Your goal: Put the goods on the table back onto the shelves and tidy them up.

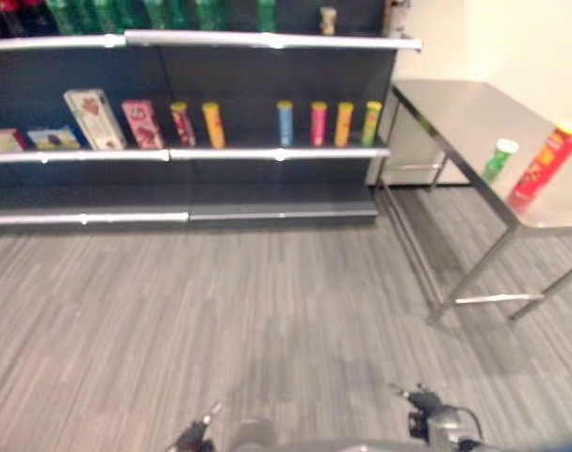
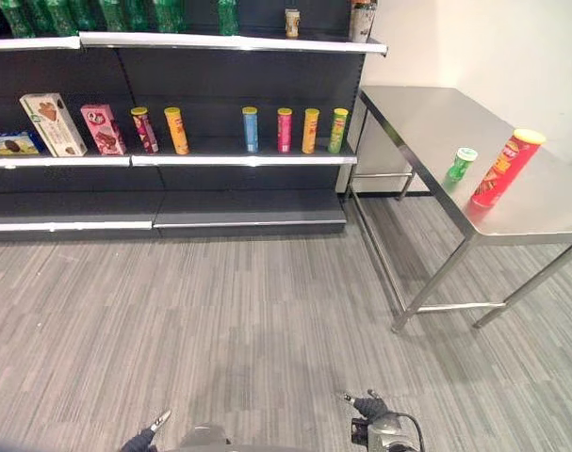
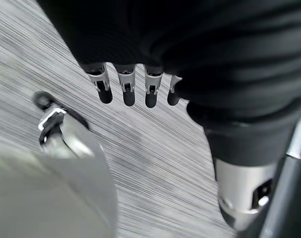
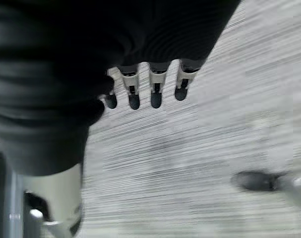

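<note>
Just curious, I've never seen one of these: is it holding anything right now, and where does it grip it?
Nothing is held. The left robot hand and right robot hand hang open over the floor.

Grey striped carpet floor [image 2: 220, 320] stretching below cream wall [image 2: 512, 47], wall rising at floor's far right corner.

The shelves [image 2: 172, 155] stand ahead to the left, with cans [image 2: 251, 129] and boxes [image 2: 52, 123] in a row. The table [image 2: 427, 122] stands at right, carrying a tall can [image 2: 505, 169] beside a short can [image 2: 460, 164].
</note>
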Robot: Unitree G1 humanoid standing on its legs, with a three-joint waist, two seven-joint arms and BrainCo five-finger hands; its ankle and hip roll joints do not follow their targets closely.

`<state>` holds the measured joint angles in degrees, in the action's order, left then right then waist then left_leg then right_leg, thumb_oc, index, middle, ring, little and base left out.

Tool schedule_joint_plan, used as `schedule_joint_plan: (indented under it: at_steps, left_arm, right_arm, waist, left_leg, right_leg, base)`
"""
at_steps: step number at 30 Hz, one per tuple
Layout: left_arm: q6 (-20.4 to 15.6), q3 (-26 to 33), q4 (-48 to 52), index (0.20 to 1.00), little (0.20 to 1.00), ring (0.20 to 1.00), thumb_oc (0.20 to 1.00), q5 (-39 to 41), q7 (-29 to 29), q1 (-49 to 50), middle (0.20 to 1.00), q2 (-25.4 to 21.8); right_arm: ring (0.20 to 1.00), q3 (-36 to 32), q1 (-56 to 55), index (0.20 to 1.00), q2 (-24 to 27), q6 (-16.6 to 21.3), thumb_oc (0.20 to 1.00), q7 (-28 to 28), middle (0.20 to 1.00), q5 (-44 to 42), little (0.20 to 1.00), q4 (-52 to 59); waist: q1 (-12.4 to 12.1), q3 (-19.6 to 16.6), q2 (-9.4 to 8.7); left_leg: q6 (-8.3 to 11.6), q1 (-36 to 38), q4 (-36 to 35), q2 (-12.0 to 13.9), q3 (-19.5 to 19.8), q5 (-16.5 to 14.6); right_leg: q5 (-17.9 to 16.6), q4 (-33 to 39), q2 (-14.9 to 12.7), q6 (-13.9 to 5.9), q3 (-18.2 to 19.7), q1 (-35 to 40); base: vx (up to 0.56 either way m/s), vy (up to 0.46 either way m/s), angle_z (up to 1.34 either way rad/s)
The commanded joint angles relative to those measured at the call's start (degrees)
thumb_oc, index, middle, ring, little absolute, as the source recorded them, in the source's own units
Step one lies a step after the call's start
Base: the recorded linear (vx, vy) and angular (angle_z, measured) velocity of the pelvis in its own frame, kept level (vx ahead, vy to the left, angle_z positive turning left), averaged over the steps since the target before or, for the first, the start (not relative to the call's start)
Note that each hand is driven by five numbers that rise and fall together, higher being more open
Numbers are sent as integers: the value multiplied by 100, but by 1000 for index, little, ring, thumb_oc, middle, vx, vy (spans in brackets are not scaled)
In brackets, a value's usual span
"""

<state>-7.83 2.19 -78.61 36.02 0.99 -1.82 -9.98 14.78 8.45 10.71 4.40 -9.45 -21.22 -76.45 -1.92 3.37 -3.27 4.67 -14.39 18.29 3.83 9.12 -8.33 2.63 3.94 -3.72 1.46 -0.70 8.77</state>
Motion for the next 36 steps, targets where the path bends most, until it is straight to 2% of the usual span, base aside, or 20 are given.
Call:
schedule_joint_plan:
  at_steps: [1,2,4,6,7,9,10,11,15,16,18,19,20,21,22,24,29,32,33,36]
  left_arm:
    - [-103,-8,-185,1000,1000,1000,1000,476,-4,64,1000,-3]
    - [-103,-7,-185,1000,1000,1000,1000,476,-4,64,1000,-3]
    - [-100,65,-425,1000,1000,1000,1000,665,-32,52,1000,-8]
    - [-74,115,-467,1000,1000,1000,1000,706,-57,51,1000,-13]
    - [-68,289,-648,1000,1000,1000,1000,892,-57,115,1000,5]
    - [-43,353,-639,1000,1000,1000,1000,875,-83,131,1000,-24]
    - [-101,315,-670,1000,1000,1000,1000,705,-38,145,1000,-56]
    - [-101,314,-670,1000,1000,1000,1000,705,-38,144,1000,-55]
    - [-53,-138,-584,1000,1000,1000,1000,-116,-106,73,1000,-191]
    - [-86,-277,-577,1000,1000,1000,1000,-284,-90,42,1000,-220]
    - [-35,-455,-589,1000,1000,1000,1000,-691,-88,34,1000,-265]
    - [17,-435,-722,1000,1000,1000,1000,-965,-76,66,1000,-317]
    - [36,-368,-749,1000,1000,1000,1000,-1030,-91,92,1000,-364]
    - [7,-304,-744,1000,1000,1000,1000,-1048,-97,118,1000,-413]
    - [-3,-264,-731,1000,1000,1000,1000,-1036,-114,147,1000,-471]
    - [18,-284,-766,1000,1000,1000,1000,-1203,-145,167,1000,-402]
    - [-33,-500,-701,1000,1000,1000,1000,-1391,-200,100,1000,-188]
    - [-43,-653,-608,1000,1000,1000,1000,-1435,-239,15,1000,-121]
    - [-47,-800,-612,1000,1000,1000,1000,-1528,-255,49,1000,-45]
    - [-13,-738,-680,1000,1000,1000,1000,-1566,-254,115,1000,-67]
  right_arm:
    - [1000,-215,-80,1000,64,-3,1000,-138,1000,124,1000,-236]
    - [1000,-215,-79,1000,64,-3,1000,-138,1000,124,1000,-236]
    - [1000,-277,-97,1000,129,-46,1000,-149,1000,183,1000,-414]
    - [1000,-283,-103,1000,145,-52,1000,-145,1000,213,1000,-396]
    - [1000,-299,-120,1000,132,-72,1000,-93,1000,268,1000,-371]
    - [1000,-318,-159,1000,123,-67,1000,-63,1000,286,1000,-337]
    - [1000,-433,-275,1000,74,-74,1000,-18,1000,286,1000,-383]
    - [1000,-434,-275,1000,75,-74,1000,-18,1000,286,1000,-383]
    - [1000,-471,-404,1000,2,-71,1000,165,1000,197,1000,-398]
    - [1000,-426,-405,1000,-5,-77,1000,193,1000,241,1000,-380]
    - [1000,-373,-374,1000,-34,-76,1000,215,1000,309,1000,-342]
    - [1000,-341,-436,1000,-69,-118,1000,312,1000,434,1000,-360]
    - [1000,-350,-488,1000,-77,-111,1000,323,1000,426,1000,-374]
    - [1000,-400,-555,1000,-57,-95,1000,307,1000,392,1000,-414]
    - [1000,-541,-590,1000,9,-59,1000,270,1000,238,1000,-449]
    - [1000,-598,-610,1000,41,-29,1000,199,1000,160,1000,-518]
    - [1000,-578,-602,1000,25,-41,1000,199,1000,52,1000,-583]
    - [1000,-610,-646,1000,8,-72,1000,200,1000,-15,1000,-642]
    - [1000,-621,-728,1000,19,-116,1000,205,1000,-33,1000,-789]
    - [1000,-533,-685,1000,9,-78,1000,290,1000,-61,1000,-724]
  waist:
    - [-302,197,97]
    - [-303,203,95]
    - [-482,166,217]
    - [-507,160,238]
    - [-505,76,252]
    - [-510,33,283]
    - [-386,-65,219]
    - [-393,-76,229]
    - [-172,-184,183]
    - [-144,-121,206]
    - [-181,10,319]
    - [-355,23,382]
    - [-380,-15,341]
    - [-380,-51,271]
    - [-362,7,187]
    - [-295,89,25]
    - [-36,252,-50]
    - [24,230,-63]
    - [58,56,-16]
    - [109,-203,142]
  left_leg:
    - [-244,182,-1099,-357,193,1141]
    - [-244,194,-1110,-358,191,1147]
    - [-19,-368,-2245,-553,1129,1570]
    - [16,-417,-2251,-575,1197,1634]
    - [22,-253,-2168,-517,1349,1686]
    - [8,-171,-2045,-454,1278,1802]
    - [-51,-73,-1721,-525,1148,1757]
    - [-50,-92,-1714,-516,1147,1761]
    - [-266,436,-1874,-470,728,1566]
    - [-365,589,-1903,-465,630,1482]
    - [-530,860,-1942,-391,414,1341]
    - [-611,1081,-2026,-306,103,1217]
    - [-641,1186,-2119,-328,-17,1176]
    - [-645,1284,-2221,-353,-126,1133]
    - [-629,1436,-2262,-387,-259,1034]
    - [-581,1699,-2242,-479,-493,797]
    - [-526,2305,-2144,-347,-628,240]
    - [-496,2488,-2122,-275,-542,18]
    - [-449,2755,-2120,-108,-483,-239]
    - [-249,2824,-1566,281,-511,-123]
  right_leg:
    - [123,-356,473,-217,93,-260]
    - [123,-355,471,-217,94,-253]
    - [553,-599,636,-182,688,85]
    - [615,-672,622,-197,843,128]
    - [669,-747,540,-280,1153,241]
    - [683,-777,477,-323,1271,263]
    - [567,-868,151,-512,1440,327]
    - [551,-859,159,-516,1448,313]
    - [-264,-1968,-108,-681,1650,-320]
    - [-586,-2388,-193,-679,1589,-560]
    - [-834,-3063,-601,-501,929,-980]
    - [-610,-3214,-1127,-388,-196,-1031]
    - [-514,-3139,-1175,-427,-567,-1010]
    - [-365,-2929,-1050,-470,-861,-992]
    - [-119,-2542,-565,-536,-1196,-1336]
    - [-405,-1251,-375,-746,-1765,-1490]
    - [-1066,-264,-247,-1008,-1862,-2042]
    - [-1053,-278,-277,-981,-1782,-1989]
    - [-928,-559,-209,-856,-1666,-1923]
    - [-596,-788,-11,-672,-1651,-1638]
  base:
    - [223,179,-30]
    - [347,247,-56]
    - [559,400,-86]
    - [371,365,-84]
    - [446,560,-105]
    - [339,508,-102]
    - [223,411,-89]
    - [288,516,-92]
    - [227,377,-69]
    - [142,374,-69]
    - [153,462,-97]
    - [181,457,-90]
    - [214,379,-96]
    - [226,187,-93]
    - [234,105,-105]
    - [253,46,-93]
    - [326,28,-59]
    - [384,-7,22]
    - [614,-7,48]
    - [586,-48,63]
